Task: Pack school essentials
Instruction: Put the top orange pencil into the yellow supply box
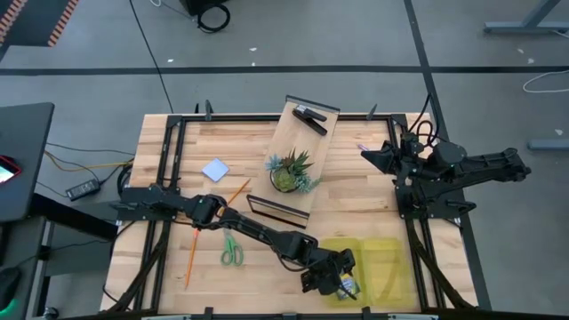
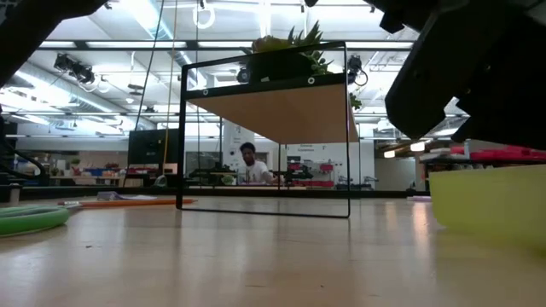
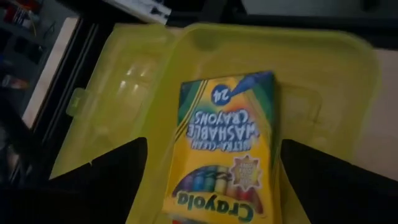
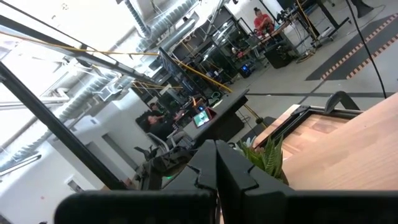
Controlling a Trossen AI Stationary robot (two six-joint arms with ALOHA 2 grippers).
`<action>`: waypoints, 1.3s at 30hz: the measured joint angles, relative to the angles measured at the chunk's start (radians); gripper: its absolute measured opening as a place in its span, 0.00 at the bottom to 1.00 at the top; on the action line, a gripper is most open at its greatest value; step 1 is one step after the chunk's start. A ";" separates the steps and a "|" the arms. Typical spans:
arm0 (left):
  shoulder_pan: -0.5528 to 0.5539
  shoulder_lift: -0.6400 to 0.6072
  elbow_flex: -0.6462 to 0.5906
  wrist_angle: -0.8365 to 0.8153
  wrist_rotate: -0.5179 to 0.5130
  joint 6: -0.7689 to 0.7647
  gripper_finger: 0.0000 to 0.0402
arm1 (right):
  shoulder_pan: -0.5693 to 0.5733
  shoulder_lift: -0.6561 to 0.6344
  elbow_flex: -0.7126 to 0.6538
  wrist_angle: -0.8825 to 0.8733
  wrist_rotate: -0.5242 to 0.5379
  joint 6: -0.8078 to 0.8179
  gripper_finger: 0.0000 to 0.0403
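A yellow-green crayon box [image 3: 224, 149] lies flat in the open yellow case [image 1: 378, 267] near the table's front edge, right of centre. My left gripper [image 3: 214, 186] hangs just above it, open, one finger on either side of the box's near end, with a strip of case showing between. Green-handled scissors [image 1: 233, 252] lie on the table at front left. One orange pencil [image 1: 190, 260] lies left of them, another [image 1: 236, 192] farther back. The pale blue pad [image 1: 215, 169] lies flat behind them. My right gripper [image 4: 216, 180] waits shut at the table's right edge.
A tilted wooden shelf in a black frame [image 1: 298, 156] stands mid-table and carries a spiky potted plant [image 1: 290, 169] and a black stapler [image 1: 311, 117]. In the low view the frame [image 2: 264, 205] rises left of the case [image 2: 486, 200]. Black rails [image 1: 169, 151] edge the table.
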State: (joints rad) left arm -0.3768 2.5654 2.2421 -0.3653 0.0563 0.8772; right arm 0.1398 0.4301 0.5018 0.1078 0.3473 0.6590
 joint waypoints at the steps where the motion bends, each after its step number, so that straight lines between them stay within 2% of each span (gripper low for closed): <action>1: -0.003 -0.005 0.000 -0.008 -0.019 0.000 0.94 | 0.000 0.000 0.000 0.000 0.000 0.000 0.02; 5: -0.005 -0.037 0.000 -0.025 -0.069 -0.013 0.94 | 0.000 0.000 0.001 0.002 0.000 0.000 0.02; 11: 0.003 -0.114 0.000 -0.185 -0.080 -0.141 0.92 | 0.009 0.017 0.087 -0.015 -0.004 -0.060 0.02; 18: 0.031 -0.209 0.002 -0.363 -0.060 -0.260 0.83 | 0.014 0.063 0.206 -0.261 0.042 -0.082 0.02; 25: 0.032 -0.261 0.002 -0.564 0.013 -0.327 0.70 | 0.013 0.064 0.222 -0.319 0.094 -0.077 0.02; 29: 0.016 -0.286 0.000 -0.660 0.021 -0.341 0.61 | 0.014 0.069 0.223 -0.325 0.095 -0.067 0.02; 39: 0.047 -0.465 0.001 -0.779 0.092 -0.396 0.36 | 0.014 0.073 0.223 -0.317 0.092 -0.050 0.02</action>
State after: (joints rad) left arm -0.3296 2.1003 2.2433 -1.1447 0.1480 0.4808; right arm 0.1535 0.5030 0.7246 -0.2095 0.4397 0.6094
